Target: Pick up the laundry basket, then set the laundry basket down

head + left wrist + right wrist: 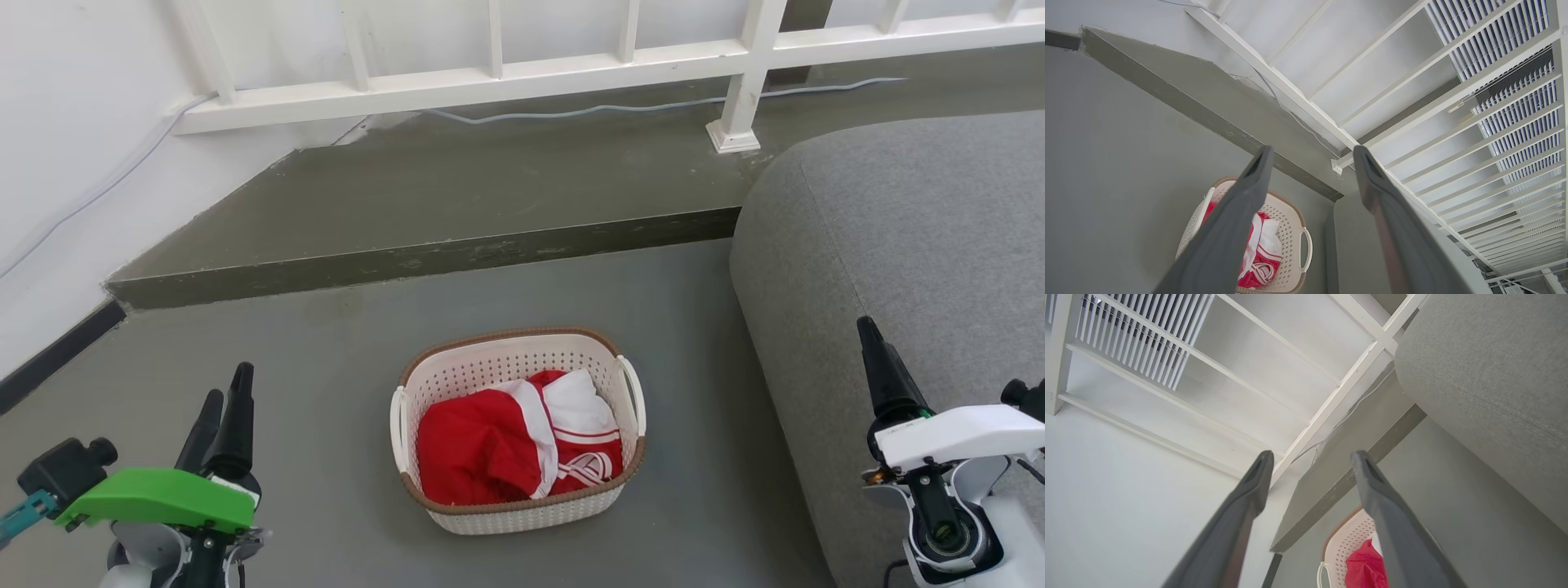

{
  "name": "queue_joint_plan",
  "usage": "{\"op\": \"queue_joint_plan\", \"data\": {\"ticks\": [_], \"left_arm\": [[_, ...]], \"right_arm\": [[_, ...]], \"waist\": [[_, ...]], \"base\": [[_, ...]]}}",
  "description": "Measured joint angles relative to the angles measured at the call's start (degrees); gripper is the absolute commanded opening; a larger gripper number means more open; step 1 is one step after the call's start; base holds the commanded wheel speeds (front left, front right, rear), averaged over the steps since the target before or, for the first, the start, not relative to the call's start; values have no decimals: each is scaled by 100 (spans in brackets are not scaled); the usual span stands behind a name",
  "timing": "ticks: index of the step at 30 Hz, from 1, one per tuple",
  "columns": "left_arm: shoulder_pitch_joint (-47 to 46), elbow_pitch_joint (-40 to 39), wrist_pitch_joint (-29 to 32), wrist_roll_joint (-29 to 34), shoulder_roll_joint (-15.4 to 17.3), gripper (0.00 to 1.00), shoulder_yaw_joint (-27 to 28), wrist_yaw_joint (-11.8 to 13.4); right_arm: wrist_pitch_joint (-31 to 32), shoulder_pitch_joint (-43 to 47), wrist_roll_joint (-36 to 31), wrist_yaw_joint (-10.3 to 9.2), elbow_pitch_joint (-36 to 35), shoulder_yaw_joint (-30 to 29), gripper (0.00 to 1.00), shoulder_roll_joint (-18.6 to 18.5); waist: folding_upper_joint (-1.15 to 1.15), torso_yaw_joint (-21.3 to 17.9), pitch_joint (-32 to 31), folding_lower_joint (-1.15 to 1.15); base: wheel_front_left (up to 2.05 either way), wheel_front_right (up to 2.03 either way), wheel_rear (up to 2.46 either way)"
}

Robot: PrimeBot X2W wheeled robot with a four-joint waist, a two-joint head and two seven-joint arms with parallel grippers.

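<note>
Laundry basket (500, 369): down on the grey floor (326, 367), upright, between the two arms in the head view, near the grey sofa (898, 245) on the right, with red-and-white clothing (490, 449) heaped inside. Not yet lifted; no contact at either handle.

Left end effector (229, 382): released, fingers apart in its wrist view, hanging well clear of the left handle (397, 431). Right end effector (1311, 455): likewise released, fingers spread, up over the sofa's edge and well apart from the right handle (635, 394).

By the look of it, the very start of the pick-up: reaching stage, nothing grasped.

Next move, as a judgement: lowering both arms and drawing them inward, one to each white handle, then clenching evenly on both before any lift. Worth minding on the right: little room between basket and sofa.
</note>
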Motion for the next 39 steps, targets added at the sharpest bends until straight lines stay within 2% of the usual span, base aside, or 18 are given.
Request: {"op": "queue_joint_plan", "data": {"ticks": [8, 20, 39], "left_arm": [[-24, -116, -136, 856, 115, 100, -220, 196], [-124, -407, -356, 1961, 165, 100, -485, 447], [-18, -415, -705, 3276, 143, 100, -818, 758]], "right_arm": [[-125, -44, -859, -250, -124, 254, 100, -158], [-330, -52, -1864, -439, -243, 610, 100, -232], [-684, -18, -3187, -699, -189, 1033, 100, -232]], "waist": [[0, 7, -9, 0], [0, 16, 0, 0], [0, 45, -1, 0]], "base": [[0, 0, 0], [0, 0, 0], [0, 0, 0]]}}
